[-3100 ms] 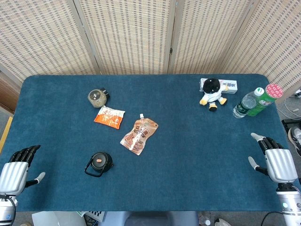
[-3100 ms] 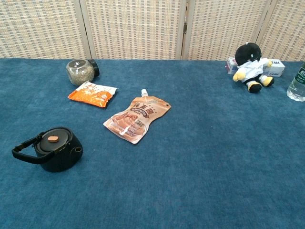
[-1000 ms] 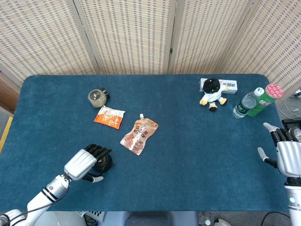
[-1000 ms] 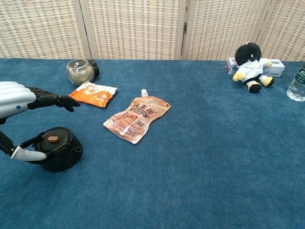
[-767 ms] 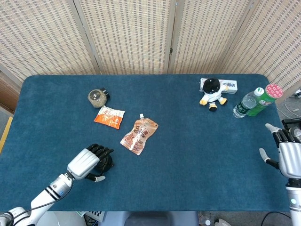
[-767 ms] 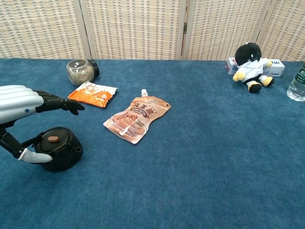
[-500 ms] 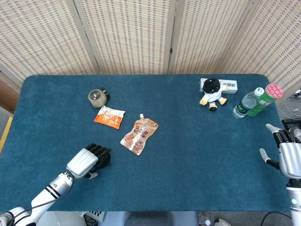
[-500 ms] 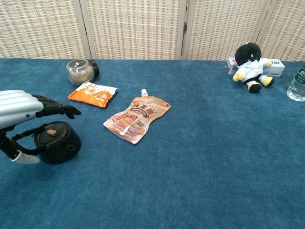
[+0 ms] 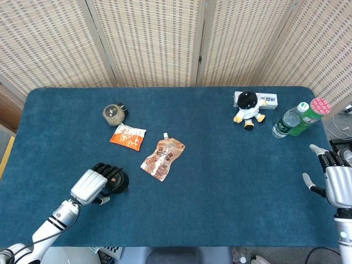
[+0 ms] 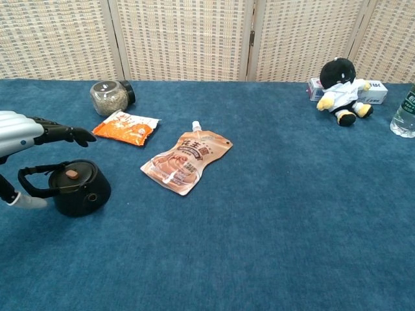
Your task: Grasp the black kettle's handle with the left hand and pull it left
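Note:
The black kettle [image 10: 79,189] with an orange knob on its lid stands at the near left of the blue table [image 9: 231,181]; its loop handle [image 10: 34,173] points left. My left hand [image 10: 23,133] reaches over it, dark fingers [image 10: 65,135] stretched out above the lid and apart from it. The thumb [image 10: 27,202] lies low beside the handle, so the handle sits between thumb and fingers. From above, the left hand [image 9: 91,185] covers the handle side of the kettle [image 9: 117,180]. My right hand [image 9: 335,184] hovers at the table's right edge, fingers apart, holding nothing.
An orange snack packet [image 9: 127,136] and a brown spout pouch [image 9: 163,159] lie just beyond the kettle, a glass jar [image 9: 114,113] further back. At far right stand a plush toy [image 9: 248,107], a white box [image 9: 266,100], a clear bottle [image 9: 287,123] and a green bottle [image 9: 309,115].
My left hand came in from the table's left edge and reached over the kettle. The kettle has since turned slightly, its handle now pointing left and its spout toward me.

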